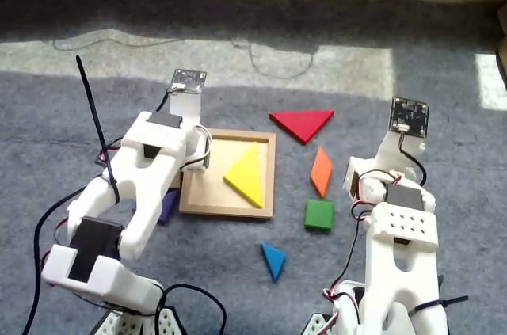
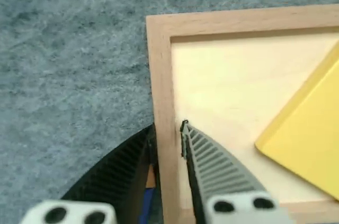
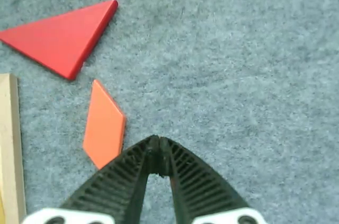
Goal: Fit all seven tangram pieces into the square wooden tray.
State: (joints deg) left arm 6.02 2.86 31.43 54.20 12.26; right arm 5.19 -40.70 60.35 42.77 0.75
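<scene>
fingers (image 2: pixel 212 166) of our left gripper (image 2: pixel 167 134) straddle the square wooden tray's wall, while our right gripper (image 3: pixel 159 152), closed on nothing, is nearer the orange parallelogram (image 3: pixel 104 123), which lies between its tips and the tray's edge, long axis along that edge.

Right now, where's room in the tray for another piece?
Inside the tray, the floor is bare between the rim the left gripper straddles and the yellow triangle. Crowded: the carpet between tray and right gripper, with red triangle, orange piece, green square, blue triangle.
</scene>
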